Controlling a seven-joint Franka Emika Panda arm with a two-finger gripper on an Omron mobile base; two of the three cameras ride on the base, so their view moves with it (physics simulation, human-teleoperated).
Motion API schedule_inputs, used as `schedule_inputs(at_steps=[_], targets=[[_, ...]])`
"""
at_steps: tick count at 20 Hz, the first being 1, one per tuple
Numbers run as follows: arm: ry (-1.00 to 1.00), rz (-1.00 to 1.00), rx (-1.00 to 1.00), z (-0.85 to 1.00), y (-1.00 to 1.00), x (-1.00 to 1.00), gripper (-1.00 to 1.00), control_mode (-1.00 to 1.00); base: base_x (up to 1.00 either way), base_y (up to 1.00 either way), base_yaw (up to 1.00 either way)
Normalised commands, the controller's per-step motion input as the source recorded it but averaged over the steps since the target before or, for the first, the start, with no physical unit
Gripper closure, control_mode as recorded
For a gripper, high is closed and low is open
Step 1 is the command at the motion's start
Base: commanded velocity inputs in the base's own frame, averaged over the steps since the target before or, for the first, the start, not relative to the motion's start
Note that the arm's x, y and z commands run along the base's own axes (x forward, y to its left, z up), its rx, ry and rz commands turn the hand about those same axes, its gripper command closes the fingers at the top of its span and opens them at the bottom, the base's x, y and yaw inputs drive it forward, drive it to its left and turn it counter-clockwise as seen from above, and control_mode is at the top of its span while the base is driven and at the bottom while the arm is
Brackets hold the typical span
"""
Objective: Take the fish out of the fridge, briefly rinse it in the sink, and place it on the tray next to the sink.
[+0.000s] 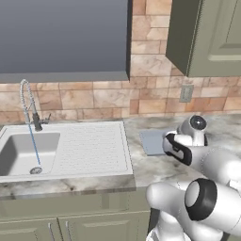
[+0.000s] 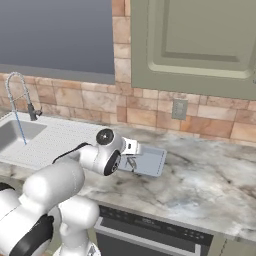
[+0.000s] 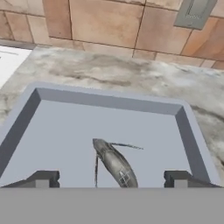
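End effector [image 3: 112, 179] spread apart | fish [image 3: 114, 164] lies between its tips, on tray [image 3: 65, 131] | risk: lifting carelessly, tips snag fish, dragging it off

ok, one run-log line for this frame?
phase: place | fish: lying in tray | gripper: open, fingers either side of fish | faucet: running into sink

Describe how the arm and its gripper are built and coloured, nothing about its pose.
The arm is made of glossy white rounded segments joined by dark, near-black bands and round grey joint caps. A black cable runs along one segment in the right base view. The gripper ends in two small, dark, blocky jaws with lighter grey faces.
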Motion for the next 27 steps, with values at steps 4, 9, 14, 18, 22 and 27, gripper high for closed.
schedule_inputs(at_steps=[4, 9, 14, 18, 22, 27], targets=[[0.00, -0.08, 0.09, 0.59, -0.01, -0.37, -1.00, -1.00, 0.00, 0.00, 0.00], [-0.23, -0.08, 0.10, 0.51, 0.00, -0.99, -1.00, -1.00, 0.00, 0.00, 0.00], [-0.49, -0.07, 0.04, 0.75, -0.11, -1.00, -1.00, -1.00, 0.00, 0.00, 0.00], [-0.59, -0.06, 0.00, 0.99, -0.13, -1.00, -1.00, -1.00, 0.00, 0.00, 0.00], [-0.58, -0.02, 0.01, 1.00, -0.08, -1.00, -1.00, -1.00, 0.00, 0.00, 0.00], [-0.48, 0.00, 0.03, 1.00, 0.00, -1.00, -1.00, -1.00, 0.00, 0.00, 0.00]])
